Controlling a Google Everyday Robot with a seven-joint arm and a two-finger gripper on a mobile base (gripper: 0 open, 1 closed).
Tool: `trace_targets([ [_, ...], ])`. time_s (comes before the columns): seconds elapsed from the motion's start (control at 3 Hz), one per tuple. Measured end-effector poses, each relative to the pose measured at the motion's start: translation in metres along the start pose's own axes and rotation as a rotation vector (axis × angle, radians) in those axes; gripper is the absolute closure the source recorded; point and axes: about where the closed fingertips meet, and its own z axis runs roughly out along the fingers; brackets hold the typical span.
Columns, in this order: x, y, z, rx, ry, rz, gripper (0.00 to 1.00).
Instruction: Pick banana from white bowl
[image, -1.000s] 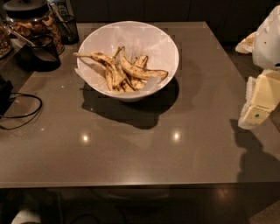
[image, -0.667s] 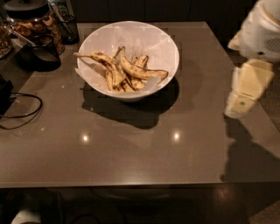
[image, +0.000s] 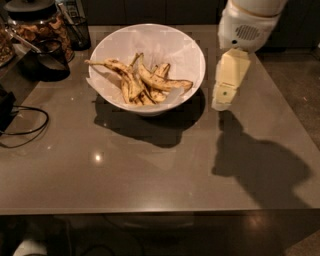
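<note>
The white bowl (image: 172, 44), lined with crinkled paper, stands at the back middle of the grey table. Several overripe bananas lie piled in it. The banana (image: 161, 82) is long and curved, brown-speckled, and lies across the right of the pile with its dark tip pointing right. A banana with a long thin stem (image: 112, 66) lies to its left. My gripper (image: 220, 103) hangs downward from the cream and white arm, above the table just to the right of the bowl's rim. It holds nothing that I can see.
A dark glass jar (image: 36, 21) and a black holder (image: 77, 31) stand at the back left, with a dark cup (image: 50, 62) in front. A black cable (image: 26, 127) loops at the left edge. The table's front edge (image: 160, 210) is near.
My gripper has moved from the table's right edge to the left and further back, toward the bowl. The bananas and bowl have not moved.
</note>
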Motion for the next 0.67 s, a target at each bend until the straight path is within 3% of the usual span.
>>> trace_targets([
  [0.33, -0.011, -0.007, 0.002, 0.024, -0.024, -0.008, 0.00],
  [0.67, -0.039, -0.020, 0.001, 0.009, -0.075, -0.003, 0.00],
])
